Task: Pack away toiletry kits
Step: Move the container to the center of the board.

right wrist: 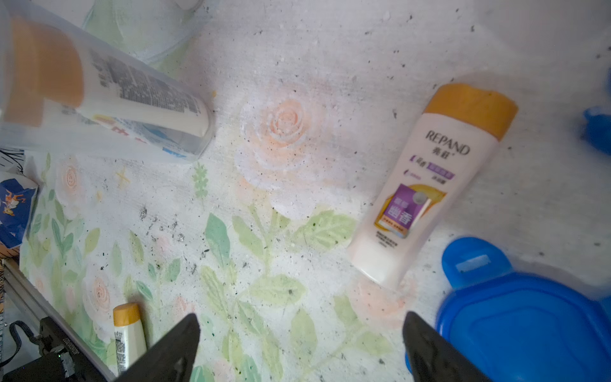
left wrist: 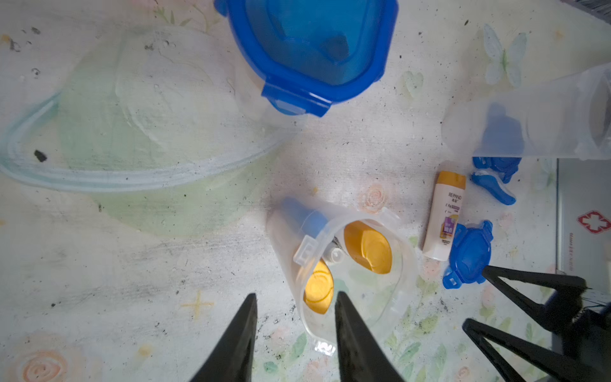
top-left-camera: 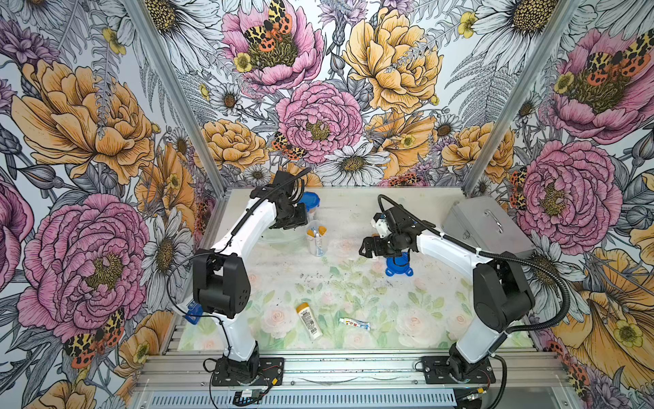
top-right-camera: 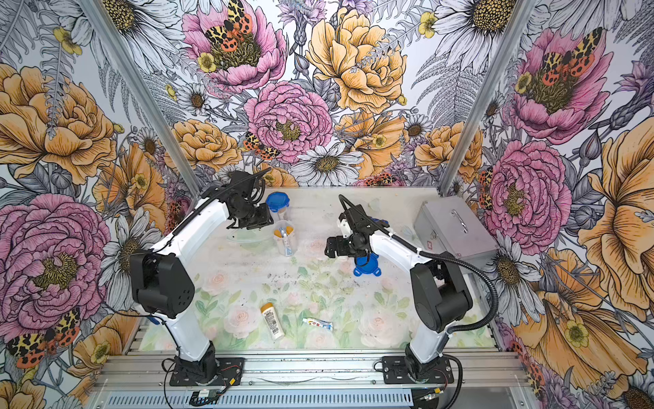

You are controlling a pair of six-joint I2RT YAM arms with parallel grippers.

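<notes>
Foreground: white orange-capped bottle (top-left-camera: 309, 320) and white-blue toothpaste tube (top-left-camera: 355, 323) lying loose on the floral mat (top-left-camera: 354, 290). Middle: right gripper (right wrist: 301, 317), jaws spread wide and empty, beside the loose blue four-tab lid (top-left-camera: 399, 271); left gripper (left wrist: 296, 294), jaws apart, above and to the left of the open clear plastic cup (top-left-camera: 316, 244), which holds further toiletries. Rear: blue-lidded clear cup (top-left-camera: 310, 202)

"REPAND" is printed on the white bottle (right wrist: 426, 185); a red cross (left wrist: 593, 221) marks the silver case (left wrist: 575, 191).

Clear cup (left wrist: 373, 297) stands upright, holding orange-capped bottles (left wrist: 367, 247).
</notes>
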